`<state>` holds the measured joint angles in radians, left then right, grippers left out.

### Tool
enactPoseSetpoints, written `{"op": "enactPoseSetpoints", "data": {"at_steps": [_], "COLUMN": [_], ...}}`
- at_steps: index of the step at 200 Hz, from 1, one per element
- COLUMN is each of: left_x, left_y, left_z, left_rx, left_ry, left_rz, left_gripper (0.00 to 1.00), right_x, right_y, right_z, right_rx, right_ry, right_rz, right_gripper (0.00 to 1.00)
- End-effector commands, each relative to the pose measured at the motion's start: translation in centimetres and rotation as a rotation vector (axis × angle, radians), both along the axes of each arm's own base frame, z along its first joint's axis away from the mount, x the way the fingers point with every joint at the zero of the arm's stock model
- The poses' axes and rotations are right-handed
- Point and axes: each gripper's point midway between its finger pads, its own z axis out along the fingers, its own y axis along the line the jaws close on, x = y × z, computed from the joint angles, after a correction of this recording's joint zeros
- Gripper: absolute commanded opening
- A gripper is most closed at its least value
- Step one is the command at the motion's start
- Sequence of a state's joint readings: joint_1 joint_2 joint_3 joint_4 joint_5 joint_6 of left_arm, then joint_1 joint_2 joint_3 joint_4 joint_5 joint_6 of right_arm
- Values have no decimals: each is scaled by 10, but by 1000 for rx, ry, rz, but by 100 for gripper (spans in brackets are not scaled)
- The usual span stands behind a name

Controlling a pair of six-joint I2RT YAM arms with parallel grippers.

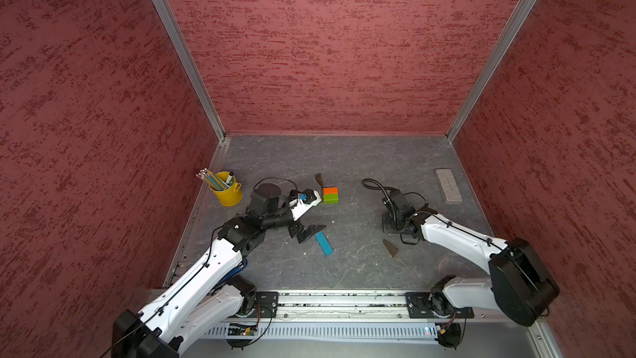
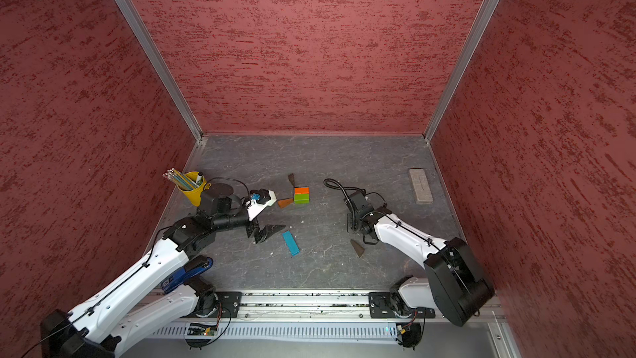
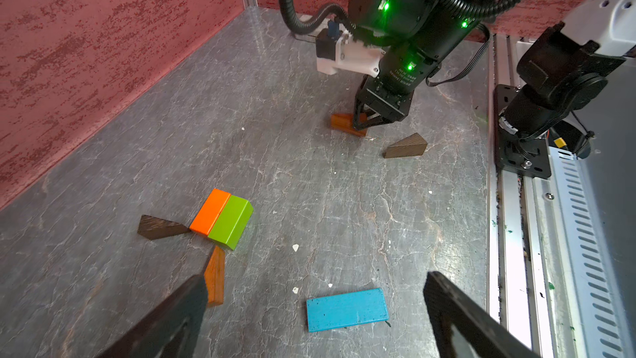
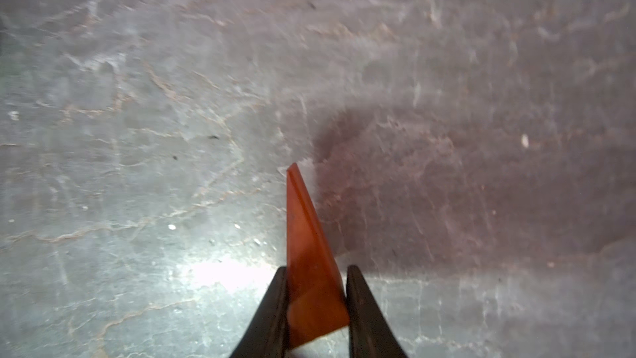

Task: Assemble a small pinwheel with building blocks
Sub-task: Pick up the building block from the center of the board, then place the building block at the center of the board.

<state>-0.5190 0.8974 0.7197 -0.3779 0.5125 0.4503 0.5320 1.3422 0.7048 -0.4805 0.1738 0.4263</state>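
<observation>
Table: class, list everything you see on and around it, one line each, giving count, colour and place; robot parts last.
Orange block: 1, orange, centre, far half of the hub.
Green block: 1, lime, touching the orange block, robot side.
Dark wedges: 2, dark brown; one at the orange block's far corner, one loose, front right.
Orange wedges: 2, orange-brown; one at the green block's corner, one gripped, right of centre.
Bar: 1, blue, flat, nearer the robot than the hub.
Cup: 1, yellow, pencils inside, far left.
Slab: 1, grey, far right.
Table: 1, grey, marbled.
Arms: 2, white-black; left, right.
Left tool: open, over the table.
Right tool: shut on one orange wedge.
</observation>
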Motion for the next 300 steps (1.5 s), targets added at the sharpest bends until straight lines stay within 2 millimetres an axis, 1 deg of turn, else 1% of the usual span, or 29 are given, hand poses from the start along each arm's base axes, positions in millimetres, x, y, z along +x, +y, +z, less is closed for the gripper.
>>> {"op": "enactPoseSetpoints", "data": {"at_steps": [1, 26, 31, 36, 38, 41, 55, 70, 71, 83, 96, 101, 116, 127, 145, 161, 172, 185, 197, 207, 239, 260, 270, 300], "left_x": [20, 45, 51, 56, 59, 62, 79, 91, 92, 101, 109, 112, 119, 124, 128, 129, 128, 127, 125, 124, 120, 121, 122, 123], "left_y": [9, 29, 33, 37, 39, 42, 56, 66, 67, 73, 78, 80, 86, 90, 94, 96, 96, 96, 98, 99, 101, 105, 106, 108], "left_z": [2, -3, -2, -1, -2, -1, 2, 5, 6, 9, 11, 12, 11, 9, 1, -4, -3, -5, -7, -8, -15, -21, -19, -18], "left_rx": [2, 20, 17, 11, 9, 4, -30, -67, -70, -98, -131, -146, -189, -217, -238, -247, -257, -253, -244, -242, -220, -193, -197, -206], "left_ry": [-9, 15, 23, 33, 40, 49, 98, 158, 160, 202, 243, 253, 276, 294, 328, 338, 341, 344, 359, 369, 404, 431, 423, 415], "left_rz": [92, 236, 267, 298, 310, 329, 419, 478, 480, 522, 551, 561, 586, 598, 592, 598, 594, 596, 601, 604, 620, 644, 644, 649], "left_gripper": [100, 100, 100, 100, 100, 100, 100, 100, 100, 100, 100, 100, 100, 100, 100, 100, 100, 100, 100, 100, 100, 100, 100, 100], "right_x": [36, 62, 67, 74, 76, 79, 96, 113, 114, 120, 129, 133, 145, 149, 155, 155, 153, 163, 165, 172, 190, 199, 204, 208], "right_y": [20, 31, 33, 35, 36, 37, 42, 45, 47, 54, 58, 59, 64, 71, 82, 94, 102, 107, 112, 117, 124, 125, 124, 126], "right_z": [28, 44, 47, 56, 52, 53, 64, 73, 73, 76, 78, 77, 76, 71, 65, 59, 54, 51, 44, 43, 34, 26, 21, 13], "right_rx": [1, -87, -96, -103, -112, -119, -139, -187, -206, -272, -322, -347, -380, -399, -428, -435, -436, -454, -464, -472, -501, -510, -512, -520], "right_ry": [-136, -196, -205, -229, -218, -223, -267, -321, -330, -377, -417, -423, -433, -438, -454, -486, -497, -515, -505, -520, -498, -476, -467, -450], "right_rz": [161, 320, 347, 372, 387, 404, 477, 547, 590, 726, 804, 849, 913, 992, 1118, 1248, 1342, 1375, 1453, 1479, 1590, 1651, 1663, 1738], "right_gripper": [27, 27, 27, 28, 28, 28, 30, 30, 29, 29, 28, 28, 29, 29, 29, 29, 29, 29, 29, 29, 29, 29, 29, 30]}}
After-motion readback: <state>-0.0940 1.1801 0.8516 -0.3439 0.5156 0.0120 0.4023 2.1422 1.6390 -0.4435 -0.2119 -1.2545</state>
